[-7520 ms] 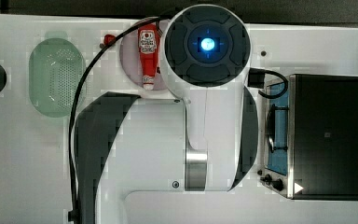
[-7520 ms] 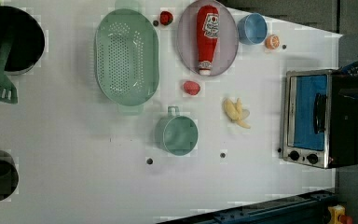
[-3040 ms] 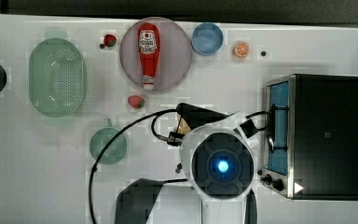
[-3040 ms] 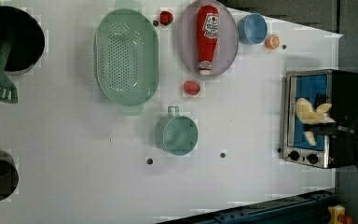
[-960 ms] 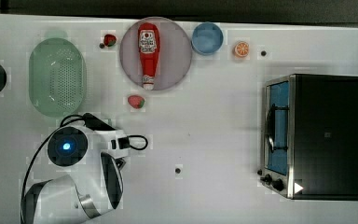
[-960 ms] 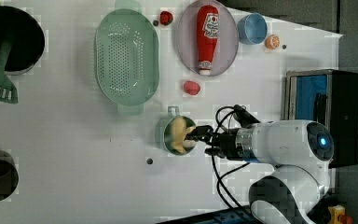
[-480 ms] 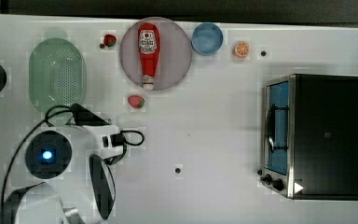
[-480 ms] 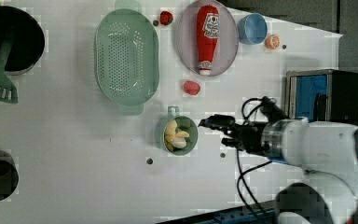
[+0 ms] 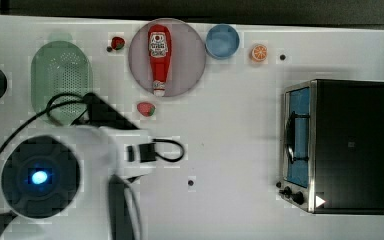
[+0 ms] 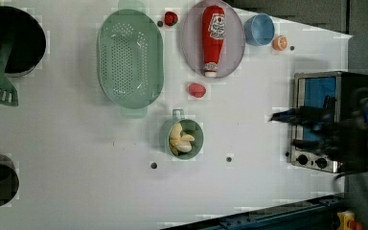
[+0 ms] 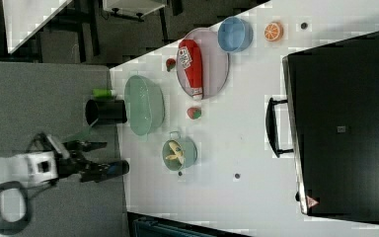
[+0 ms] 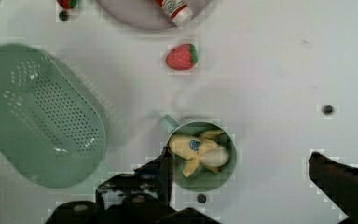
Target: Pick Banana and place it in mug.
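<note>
Already the job looks done, so the step in hand is, by my judgement, a clean retreat. Nearest the camera in the wrist view, the black two-finger gripper (image 12: pixel 237 186) stands wide apart with nothing between its jaws; one dark finger sits at each side of the round teal-green mug with a small side handle (image 12: pixel 202 156). Directly beneath that open span, inside the mug, lies the small pale-yellow toy banana (image 12: pixel 198 149), peeled ends splayed, a blue sticker on its skin. It rests wholly within the rim, so nothing needs nudging.

To finish well, I would lift straight away from the mug rather than sweep sideways, since a finger catching the rim or handle could tip it and spill the fruit.

Just beyond the mug, off to one side of the gripper, is the large pale-green perforated oval colander (image 12: pixel 42 116); keep the arm's cable clear of it. Farther out lies a red toy strawberry (image 12: pixel 182 57), and farthest, the tip of a red ketchup bottle (image 12: pixel 175 9) on a round grey plate (image 12: pixel 126 9).
</note>
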`<state>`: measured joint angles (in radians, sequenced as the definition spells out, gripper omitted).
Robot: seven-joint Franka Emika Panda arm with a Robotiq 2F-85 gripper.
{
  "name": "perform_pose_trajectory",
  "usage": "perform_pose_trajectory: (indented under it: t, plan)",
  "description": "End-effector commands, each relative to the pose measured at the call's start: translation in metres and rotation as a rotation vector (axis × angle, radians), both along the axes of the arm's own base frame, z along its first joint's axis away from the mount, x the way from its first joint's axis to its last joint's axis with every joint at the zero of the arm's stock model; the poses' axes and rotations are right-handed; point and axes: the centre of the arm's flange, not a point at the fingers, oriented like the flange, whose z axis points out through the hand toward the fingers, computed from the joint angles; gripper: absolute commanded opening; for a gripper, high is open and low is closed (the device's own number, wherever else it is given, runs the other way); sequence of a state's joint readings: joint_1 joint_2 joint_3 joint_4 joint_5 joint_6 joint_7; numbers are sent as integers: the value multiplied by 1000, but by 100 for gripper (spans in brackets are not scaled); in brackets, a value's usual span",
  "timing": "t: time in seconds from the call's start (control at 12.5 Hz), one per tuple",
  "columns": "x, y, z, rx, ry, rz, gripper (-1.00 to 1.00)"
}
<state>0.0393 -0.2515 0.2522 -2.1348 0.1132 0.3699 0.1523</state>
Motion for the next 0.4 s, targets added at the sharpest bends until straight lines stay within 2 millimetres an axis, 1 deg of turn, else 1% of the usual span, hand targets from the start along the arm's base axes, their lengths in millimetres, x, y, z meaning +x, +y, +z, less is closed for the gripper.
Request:
perform_pose_trajectory:
  t: [0.08, 0.24, 0.4]
  plan:
    - [25, -96, 28, -13, 0, -108, 100]
    - [28, -132, 45, -54, -28, -148, 100]
    - [26, -162, 53, -58, -28, -174, 100]
